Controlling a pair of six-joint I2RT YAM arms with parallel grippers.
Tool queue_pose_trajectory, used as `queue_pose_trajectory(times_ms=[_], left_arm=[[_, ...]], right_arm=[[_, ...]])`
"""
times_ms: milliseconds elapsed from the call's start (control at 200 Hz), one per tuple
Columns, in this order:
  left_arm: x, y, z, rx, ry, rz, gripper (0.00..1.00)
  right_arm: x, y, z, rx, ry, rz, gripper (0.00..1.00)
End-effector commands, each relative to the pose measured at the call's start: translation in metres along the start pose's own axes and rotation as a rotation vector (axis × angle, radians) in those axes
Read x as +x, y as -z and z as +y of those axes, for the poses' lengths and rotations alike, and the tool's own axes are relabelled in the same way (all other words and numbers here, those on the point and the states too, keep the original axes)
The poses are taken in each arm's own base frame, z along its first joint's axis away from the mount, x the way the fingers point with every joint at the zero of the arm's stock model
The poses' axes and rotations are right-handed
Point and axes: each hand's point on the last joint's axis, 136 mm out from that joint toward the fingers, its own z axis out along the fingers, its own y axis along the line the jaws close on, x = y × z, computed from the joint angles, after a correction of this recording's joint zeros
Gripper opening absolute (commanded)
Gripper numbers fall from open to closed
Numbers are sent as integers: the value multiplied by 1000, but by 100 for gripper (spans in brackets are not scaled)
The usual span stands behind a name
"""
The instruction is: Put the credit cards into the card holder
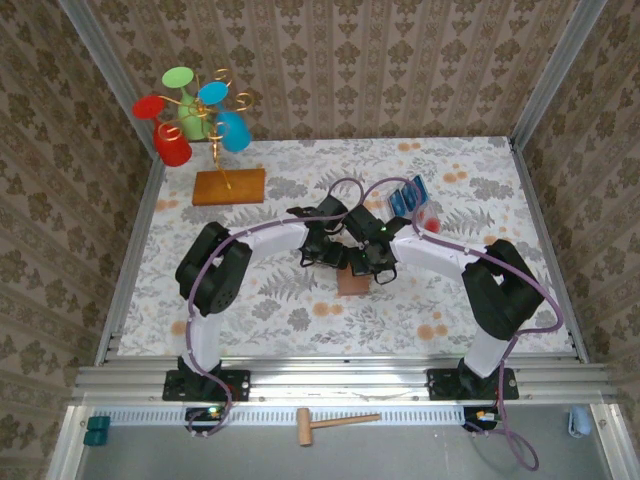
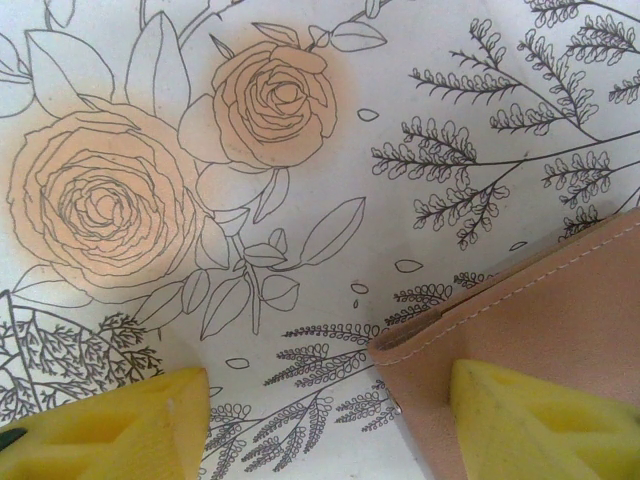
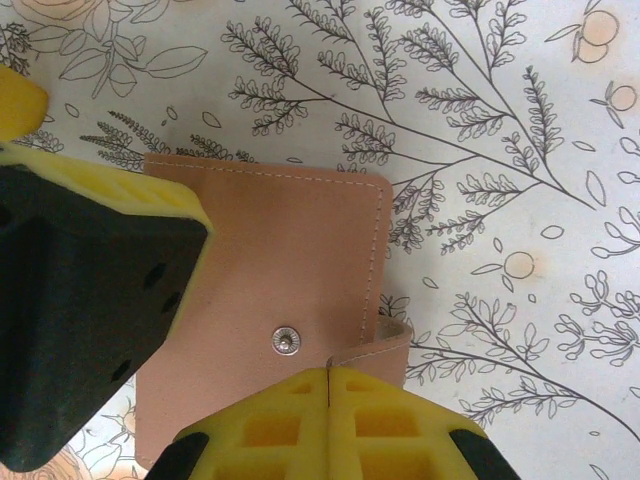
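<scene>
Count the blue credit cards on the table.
3 credit cards can be told apart, fanned together at the far right of the table, by the clear tray. They overlap and look small, so more may be hidden.

The tabletop [image 1: 290, 310] carries one card holder [image 1: 352, 283] at its centre. At 2 o'clock sits one clear tray [image 1: 430, 221], and beside it a cluster of blue credit cards [image 1: 408, 195]: at least three, though they stand too close together for a sure count. At 10 o'clock one wooden slab [image 1: 229, 186] bears one gold stem [image 1: 215, 150] with six cups [image 1: 172, 148] that can be counted: two red, two green and two blue. There are two arms, the left arm [image 1: 215, 270] at 7 o'clock and the right arm [image 1: 500, 285] at 5 o'clock, and one wooden mallet [image 1: 335, 424] lies beyond the near edge at 6 o'clock.
</scene>
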Motion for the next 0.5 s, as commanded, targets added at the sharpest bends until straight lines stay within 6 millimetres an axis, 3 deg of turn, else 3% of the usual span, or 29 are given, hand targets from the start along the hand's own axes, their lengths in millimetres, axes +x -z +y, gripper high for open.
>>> queue_pose_trajectory(times_ms=[0, 495], left_arm=[[16, -19, -9, 12, -36, 52, 65], [16, -19, -10, 15, -39, 52, 65]], right_arm=[[-7, -4, 10, -32, -17, -4, 0], [-9, -16, 17, -56, -29, 15, 0]])
